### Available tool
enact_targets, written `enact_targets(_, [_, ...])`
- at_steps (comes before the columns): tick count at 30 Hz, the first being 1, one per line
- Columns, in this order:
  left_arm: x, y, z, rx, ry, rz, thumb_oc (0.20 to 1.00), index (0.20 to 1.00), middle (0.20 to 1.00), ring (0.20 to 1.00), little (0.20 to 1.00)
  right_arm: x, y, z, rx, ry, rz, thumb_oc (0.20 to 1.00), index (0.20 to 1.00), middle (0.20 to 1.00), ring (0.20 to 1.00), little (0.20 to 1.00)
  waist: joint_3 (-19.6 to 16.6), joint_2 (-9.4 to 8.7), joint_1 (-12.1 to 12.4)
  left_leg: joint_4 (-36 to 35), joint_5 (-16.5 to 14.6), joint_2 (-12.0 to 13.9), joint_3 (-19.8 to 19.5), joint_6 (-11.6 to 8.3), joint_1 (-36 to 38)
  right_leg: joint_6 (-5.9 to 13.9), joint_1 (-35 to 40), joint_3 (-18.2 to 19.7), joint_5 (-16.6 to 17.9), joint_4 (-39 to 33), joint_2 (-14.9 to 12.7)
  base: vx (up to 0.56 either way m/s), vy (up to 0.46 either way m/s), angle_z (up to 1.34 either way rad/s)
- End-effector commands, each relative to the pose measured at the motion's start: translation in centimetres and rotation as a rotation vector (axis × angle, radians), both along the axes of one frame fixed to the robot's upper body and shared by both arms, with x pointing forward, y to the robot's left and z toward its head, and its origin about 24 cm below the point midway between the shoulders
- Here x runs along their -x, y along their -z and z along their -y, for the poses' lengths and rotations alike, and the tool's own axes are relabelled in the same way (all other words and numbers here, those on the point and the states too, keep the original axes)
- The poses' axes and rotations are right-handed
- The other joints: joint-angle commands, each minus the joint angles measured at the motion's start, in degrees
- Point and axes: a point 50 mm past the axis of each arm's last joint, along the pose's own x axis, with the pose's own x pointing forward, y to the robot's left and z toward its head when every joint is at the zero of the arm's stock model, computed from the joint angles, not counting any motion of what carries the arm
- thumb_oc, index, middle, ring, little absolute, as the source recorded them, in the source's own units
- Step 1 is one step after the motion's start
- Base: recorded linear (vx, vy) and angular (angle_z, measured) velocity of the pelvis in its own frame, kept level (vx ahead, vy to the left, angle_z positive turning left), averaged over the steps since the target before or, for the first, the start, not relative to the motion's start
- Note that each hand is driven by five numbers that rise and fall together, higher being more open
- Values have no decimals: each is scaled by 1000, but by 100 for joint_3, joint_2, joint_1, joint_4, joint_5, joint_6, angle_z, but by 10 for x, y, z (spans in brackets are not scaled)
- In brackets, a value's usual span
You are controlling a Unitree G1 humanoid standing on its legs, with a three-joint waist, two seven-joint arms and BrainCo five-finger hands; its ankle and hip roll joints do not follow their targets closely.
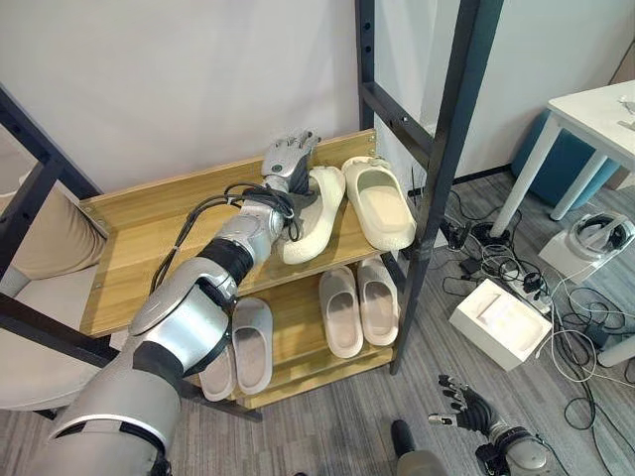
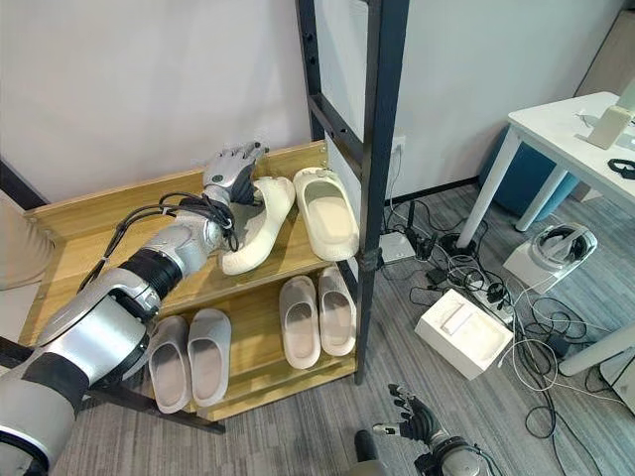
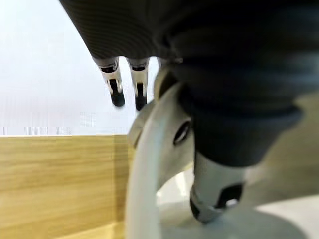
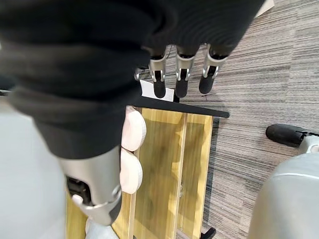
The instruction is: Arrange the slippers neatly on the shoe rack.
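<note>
The left hand point(image 1: 288, 157) rests on the heel end of a cream slipper point(image 1: 310, 216) on the top shelf point(image 1: 139, 238) of the shoe rack point(image 2: 380, 149), its fingers straight and fanned toward the wall, while the thumb point(image 3: 212, 194), seen in the left wrist view, sits down inside the slipper's opening; the hand appears to be steadying or nudging the slipper rather than clamping it. That slipper lies tilted, its toe angled away from its mate point(image 1: 379, 203), which lies just beside it nearer the rack's black post, so the pair is not yet parallel and a small turn seems needed. On the lower shelf point(image 1: 298, 337) two more pairs point(image 1: 357, 305) point(image 1: 241, 349) already lie side by side. The right hand point(image 1: 462, 405) hangs low over the grey floor point(image 1: 437, 337) beside the rack, fingers relaxed and apart, holding nothing, apparently idle.
</note>
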Motion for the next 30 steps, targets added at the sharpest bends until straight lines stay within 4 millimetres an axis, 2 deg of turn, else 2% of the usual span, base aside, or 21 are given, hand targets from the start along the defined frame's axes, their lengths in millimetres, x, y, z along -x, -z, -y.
enact_targets(1, [-9,-44,-8,-61,-47,95,1000,1000,1000,1000,1000,-9,-6,0,7,-30,50,1000,1000,1000,1000,1000,79,-183,6,16,55,154,-394,-247,121,418,441,-223,-463,4,-70,0,0,0])
enact_targets(6, [-5,-54,-5,-30,-3,139,1000,1000,1000,1000,1000,-5,1,-5,2,-27,23,1000,1000,1000,1000,1000,37,-203,173,16,67,130,-509,-234,95,407,499,-341,-481,4,-83,0,5,7])
enact_targets(12, [1,-54,2,-20,49,159,1000,1000,1000,1000,1000,-8,1,-8,4,-25,26,1000,1000,1000,1000,1000,24,-243,270,16,73,116,-599,-213,69,398,533,-406,-492,4,-90,-4,1,10])
enact_targets(17, [9,-42,16,30,126,142,1000,1000,1000,1000,1000,-7,5,-11,9,-23,11,1000,1000,1000,1000,1000,28,-286,410,16,74,95,-681,-207,40,376,572,-470,-512,4,-91,-4,2,11])
enact_targets(25, [14,-36,10,162,131,136,1000,1000,1000,1000,1000,-5,6,-13,4,-25,4,1000,1000,1000,1000,1000,27,-298,482,16,78,90,-723,-200,39,365,595,-523,-517,4,-96,-3,-1,3])
enact_targets(26, [17,-39,5,246,144,152,1000,1000,1000,1000,1000,-4,7,-14,0,-19,1,1000,1000,1000,1000,1000,27,-300,508,16,86,90,-742,-202,39,359,607,-546,-521,4,-97,-3,-6,9])
enact_targets(27, [24,-40,-3,428,164,177,1000,1000,1000,1000,1000,-3,9,-15,-9,-14,-6,1000,1000,1000,1000,1000,25,-306,544,16,88,83,-765,-204,44,349,618,-571,-524,4,-97,-4,-3,10])
enact_targets(28, [39,-41,-13,696,238,212,1000,1000,1000,1000,1000,-2,10,-18,-22,-13,-9,1000,1000,1000,1000,1000,28,-330,615,16,97,82,-787,-209,32,335,624,-593,-527,4,-102,0,2,3])
enact_targets(29, [52,-38,-21,849,275,237,1000,1000,1000,1000,1000,-3,10,-21,-29,-19,-7,1000,1000,1000,1000,1000,24,-342,646,16,99,85,-800,-215,23,318,621,-602,-526,4,-98,2,3,5])
enact_targets(30, [60,-38,-27,884,281,280,1000,1000,1000,1000,1000,-4,10,-23,-30,-23,-3,1000,1000,1000,1000,1000,18,-347,660,16,99,92,-798,-221,17,308,625,-618,-531,4,-95,-1,1,4])
